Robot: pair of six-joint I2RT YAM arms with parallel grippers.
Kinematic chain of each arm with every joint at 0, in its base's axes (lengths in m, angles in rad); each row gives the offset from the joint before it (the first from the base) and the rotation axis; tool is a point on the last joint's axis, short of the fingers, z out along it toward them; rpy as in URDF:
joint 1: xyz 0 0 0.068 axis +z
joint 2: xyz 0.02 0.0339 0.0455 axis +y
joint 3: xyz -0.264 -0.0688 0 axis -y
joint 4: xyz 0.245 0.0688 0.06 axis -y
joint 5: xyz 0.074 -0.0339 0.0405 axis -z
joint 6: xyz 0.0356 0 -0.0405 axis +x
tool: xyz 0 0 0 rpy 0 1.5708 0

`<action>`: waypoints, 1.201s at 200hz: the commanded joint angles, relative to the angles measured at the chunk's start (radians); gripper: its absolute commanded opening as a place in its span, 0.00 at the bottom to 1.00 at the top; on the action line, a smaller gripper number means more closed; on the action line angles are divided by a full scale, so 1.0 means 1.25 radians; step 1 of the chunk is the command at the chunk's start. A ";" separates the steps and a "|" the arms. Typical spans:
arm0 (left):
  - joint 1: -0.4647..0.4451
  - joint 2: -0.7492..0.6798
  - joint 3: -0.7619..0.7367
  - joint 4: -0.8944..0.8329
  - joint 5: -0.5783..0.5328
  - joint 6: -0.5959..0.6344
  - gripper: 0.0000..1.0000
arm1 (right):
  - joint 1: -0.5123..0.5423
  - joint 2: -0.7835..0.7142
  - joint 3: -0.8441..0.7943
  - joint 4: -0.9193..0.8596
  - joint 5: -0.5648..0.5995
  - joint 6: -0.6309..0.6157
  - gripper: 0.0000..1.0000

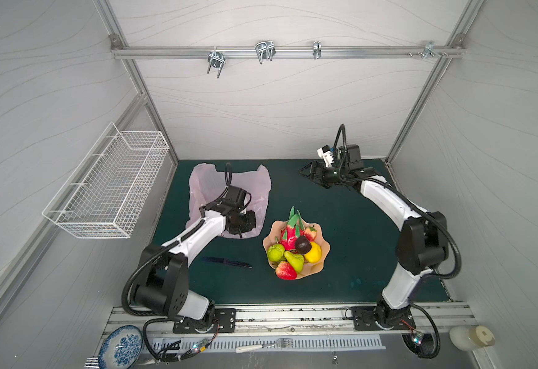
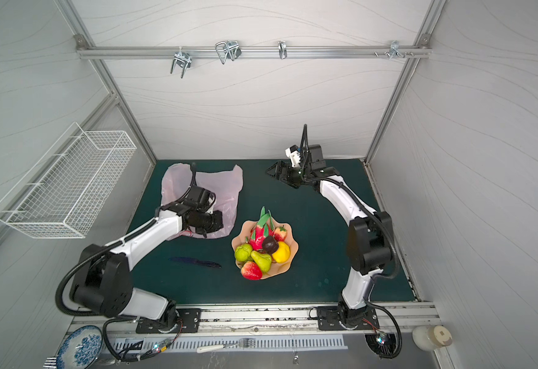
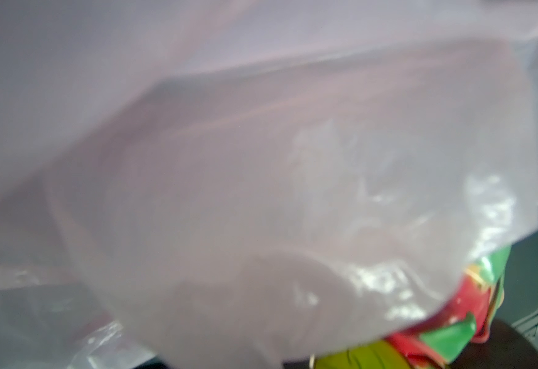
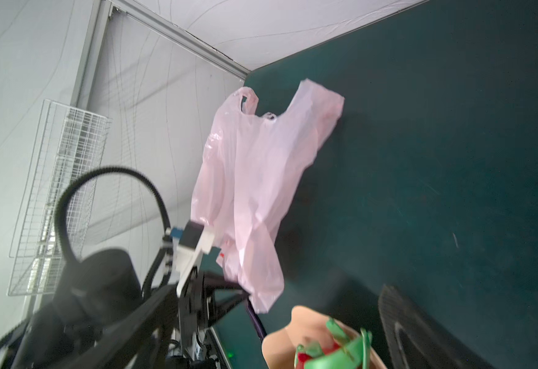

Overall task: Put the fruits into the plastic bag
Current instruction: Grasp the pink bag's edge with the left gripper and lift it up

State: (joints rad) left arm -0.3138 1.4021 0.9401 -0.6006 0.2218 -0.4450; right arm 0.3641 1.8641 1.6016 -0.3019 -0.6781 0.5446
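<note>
We have barely begun: all seven fruits [image 1: 290, 238] sit in the peach scalloped bowl [image 1: 325, 246] mid-worktop [image 1: 363, 223], none bagged. Our left end effector [image 4: 247, 295] is clamped on the plastic bag [image 1: 251, 185] at the bowl's ten o'clock. The right end effector [image 1: 303, 172] hovers at one o'clock, jaws apart and empty.

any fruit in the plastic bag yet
Empty: the plastic bag shows no fruit shapes, and all seven fruits sit in the bowl.

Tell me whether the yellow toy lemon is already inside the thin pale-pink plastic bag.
No: the yellow toy lemon lies among the other fruits in the peach scalloped bowl, apart from the pale-pink plastic bag.
</note>
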 commanded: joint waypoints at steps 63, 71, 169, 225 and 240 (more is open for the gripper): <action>-0.023 -0.128 -0.070 -0.068 -0.004 0.006 0.00 | 0.147 0.310 0.244 -0.097 -0.074 0.055 0.99; -0.023 -0.129 -0.075 -0.071 -0.001 0.009 0.00 | 0.160 0.327 0.266 -0.093 -0.079 0.062 0.99; -0.025 -0.155 -0.100 -0.103 -0.013 0.028 0.00 | 0.186 0.379 0.290 0.014 -0.057 0.213 0.17; 0.072 -0.127 -0.009 -0.147 -0.059 -0.014 0.00 | 0.068 0.159 0.123 0.235 0.027 0.362 0.00; 0.154 -0.102 0.043 -0.142 -0.054 -0.023 0.00 | 0.043 0.080 0.034 0.291 0.060 0.397 0.00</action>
State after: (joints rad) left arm -0.2527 1.2400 0.8787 -0.7410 0.1913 -0.4469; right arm 0.4847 2.1590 1.7473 -0.1390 -0.7052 0.9237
